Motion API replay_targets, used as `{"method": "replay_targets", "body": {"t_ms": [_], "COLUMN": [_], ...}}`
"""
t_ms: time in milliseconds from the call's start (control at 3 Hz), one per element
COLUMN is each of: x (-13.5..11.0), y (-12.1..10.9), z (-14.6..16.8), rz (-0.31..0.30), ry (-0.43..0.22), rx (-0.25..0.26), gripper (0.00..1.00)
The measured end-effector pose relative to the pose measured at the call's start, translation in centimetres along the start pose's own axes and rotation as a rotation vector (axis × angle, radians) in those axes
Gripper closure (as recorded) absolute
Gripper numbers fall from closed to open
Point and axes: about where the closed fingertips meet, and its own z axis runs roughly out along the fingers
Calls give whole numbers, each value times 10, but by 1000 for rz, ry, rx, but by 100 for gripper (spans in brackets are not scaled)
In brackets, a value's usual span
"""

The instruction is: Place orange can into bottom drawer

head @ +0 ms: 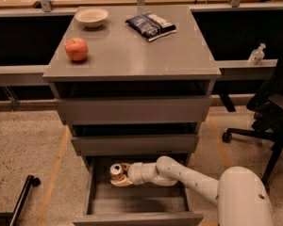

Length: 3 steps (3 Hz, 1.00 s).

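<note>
Clamping the orange can (116, 169) between the fingers of the gripper (118, 174), holding it inside the open bottom drawer (141, 203), far left.

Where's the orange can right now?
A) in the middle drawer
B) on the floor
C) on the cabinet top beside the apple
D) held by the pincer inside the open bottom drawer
D: the pincer grips the orange can within the open bottom drawer, at its rear left.

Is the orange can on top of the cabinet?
No, the gripper holds the orange can down inside the open bottom drawer.
</note>
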Motion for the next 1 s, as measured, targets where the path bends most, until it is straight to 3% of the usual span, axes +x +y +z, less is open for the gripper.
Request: {"method": "replay_targets", "body": {"t_ms": [333,667,1000], "x": [-1,11,32], "y": [12,28,40], "z": [5,24,43], "rz": [-20,-7,30], "ry": [6,-15,-42], "rx": [-32,-97,-152], "gripper": [100,100,83]}}
